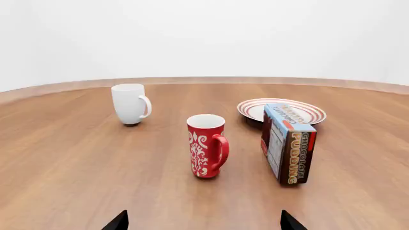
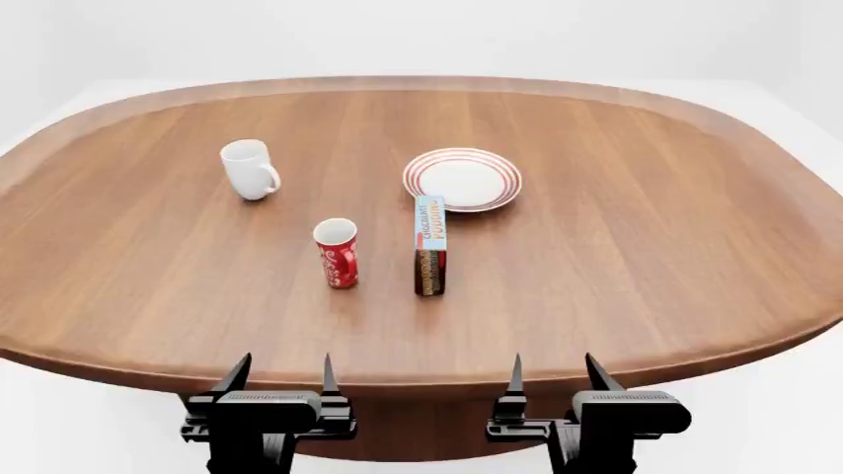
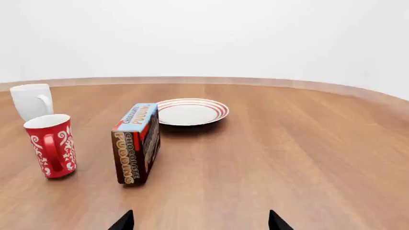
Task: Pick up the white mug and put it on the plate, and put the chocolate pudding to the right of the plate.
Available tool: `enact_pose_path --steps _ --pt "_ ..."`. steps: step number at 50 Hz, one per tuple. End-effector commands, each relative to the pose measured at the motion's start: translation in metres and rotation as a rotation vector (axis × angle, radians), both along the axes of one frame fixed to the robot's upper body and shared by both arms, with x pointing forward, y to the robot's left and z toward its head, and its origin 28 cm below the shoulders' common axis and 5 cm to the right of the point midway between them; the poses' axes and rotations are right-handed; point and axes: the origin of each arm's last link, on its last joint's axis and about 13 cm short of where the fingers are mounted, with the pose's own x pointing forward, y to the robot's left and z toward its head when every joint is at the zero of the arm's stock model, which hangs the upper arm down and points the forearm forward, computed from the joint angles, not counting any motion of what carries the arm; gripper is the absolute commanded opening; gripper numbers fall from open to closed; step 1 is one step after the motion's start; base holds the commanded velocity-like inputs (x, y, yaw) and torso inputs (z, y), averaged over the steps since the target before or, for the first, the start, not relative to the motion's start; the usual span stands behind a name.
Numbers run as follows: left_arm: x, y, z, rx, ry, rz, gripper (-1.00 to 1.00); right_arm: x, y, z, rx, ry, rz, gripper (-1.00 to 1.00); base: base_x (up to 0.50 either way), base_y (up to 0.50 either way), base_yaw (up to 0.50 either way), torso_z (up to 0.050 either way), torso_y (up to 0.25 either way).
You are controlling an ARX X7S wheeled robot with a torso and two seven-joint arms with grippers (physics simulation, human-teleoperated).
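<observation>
glossy white ceramic mug (image 2: 249, 169), upright at ten o'clock of the table, well apart from the red-ringed round plate (image 2: 463, 179): likely rigid, slippery, breakable, best pinched across rim or handle; left gripper (image 2: 279, 376) and right gripper (image 2: 552, 374) both spread, empty.

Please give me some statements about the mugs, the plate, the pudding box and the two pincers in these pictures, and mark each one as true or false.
1. The white mug stands on the plate. False: it stands on the bare table, to the left of the plate.
2. The plate has nothing on it. True.
3. The chocolate pudding lies flat on its large face. False: it stands on a narrow edge, just in front of the plate.
4. The red mug stands upright beside the pudding box. True.
5. The left pincer holds the white mug. False: both it and the right pincer are open and empty, at the near table edge.
</observation>
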Motion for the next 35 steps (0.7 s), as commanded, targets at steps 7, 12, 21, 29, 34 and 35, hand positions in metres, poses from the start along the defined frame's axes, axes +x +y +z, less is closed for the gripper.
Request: enact_pose_path --steps 7,12,21,29,34,35 --pt "-0.0002 0.0007 0.0018 0.007 0.004 0.012 1.00 -0.0001 0.0007 -0.0005 -0.009 0.000 0.008 1.00 0.00 0.00 0.00 0.000 0.000" --pt "0.0004 0.0005 0.0008 0.004 0.007 0.013 1.00 -0.0008 0.0013 0.0015 -0.012 -0.004 0.010 1.00 0.00 0.00 0.00 0.000 0.000" --pt "0.0004 -0.0004 0.0020 0.000 0.010 0.006 1.00 -0.0003 0.0013 -0.0001 -0.010 0.000 0.007 1.00 0.00 0.00 0.00 0.000 0.000" --pt "0.0004 -0.0005 0.0007 0.010 0.015 0.011 1.00 -0.0002 0.0016 -0.0007 -0.009 0.001 0.010 1.00 0.00 0.00 0.00 0.000 0.000" --pt "0.0001 -0.0008 0.0004 0.014 0.013 0.011 1.00 -0.0005 0.0017 -0.0013 -0.008 0.002 0.011 1.00 0.00 0.00 0.00 0.000 0.000" --pt "0.0000 -0.0008 0.0004 0.014 0.013 0.011 1.00 -0.0005 0.0017 -0.0011 -0.008 0.001 0.011 1.00 0.00 0.00 0.00 0.000 0.000"
